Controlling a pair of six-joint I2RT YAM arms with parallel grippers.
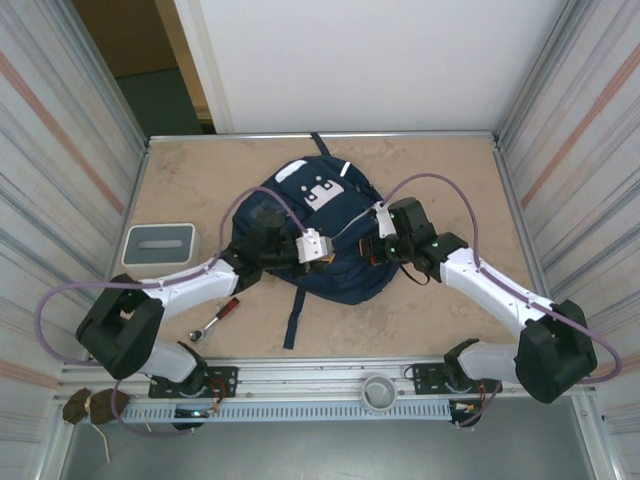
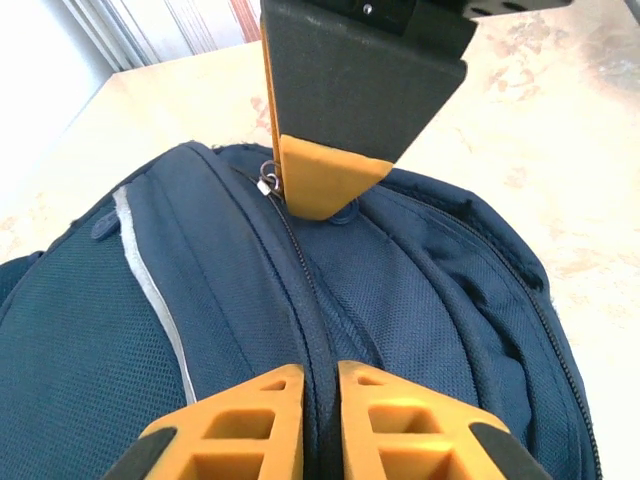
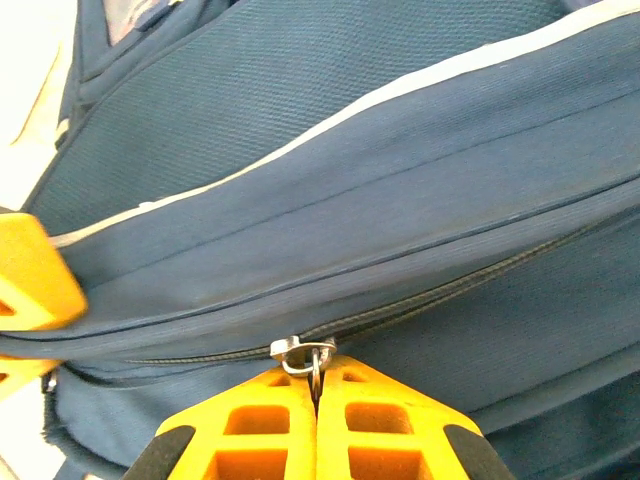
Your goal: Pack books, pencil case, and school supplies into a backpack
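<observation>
— Where is the top view?
— High over the near edge, looking down on the whole bench [image 1: 200, 180].
— And the wrist views?
— Each very close over the backpack [image 2: 400, 300] [image 3: 400, 150], sharing its zip seam [image 3: 450, 283] from opposite sides.

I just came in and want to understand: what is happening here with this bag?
Two robot arms are working on the backpack lying on the table. The right gripper has its jaws shut on the zipper pull. The left gripper pinches the fabric along the same zipper.
</observation>
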